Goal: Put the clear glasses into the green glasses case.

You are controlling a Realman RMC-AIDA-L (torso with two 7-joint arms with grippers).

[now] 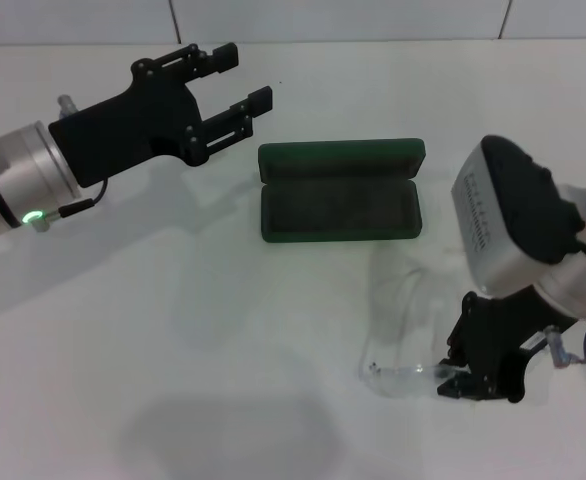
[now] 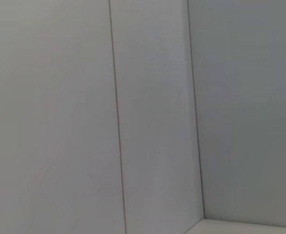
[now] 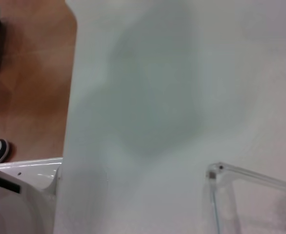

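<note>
The clear glasses (image 1: 398, 330) are pinched at one end of the front frame by the right gripper (image 1: 460, 381) at five o'clock from the open green glasses case (image 1: 339, 192), ready for lifting, while the left gripper (image 1: 235, 88) is held open at ten o'clock.

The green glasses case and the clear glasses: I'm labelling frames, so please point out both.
green glasses case (image 1: 339, 210), head view, felt-lined lower tray.
clear glasses (image 1: 401, 372), head view, front frame.
</note>
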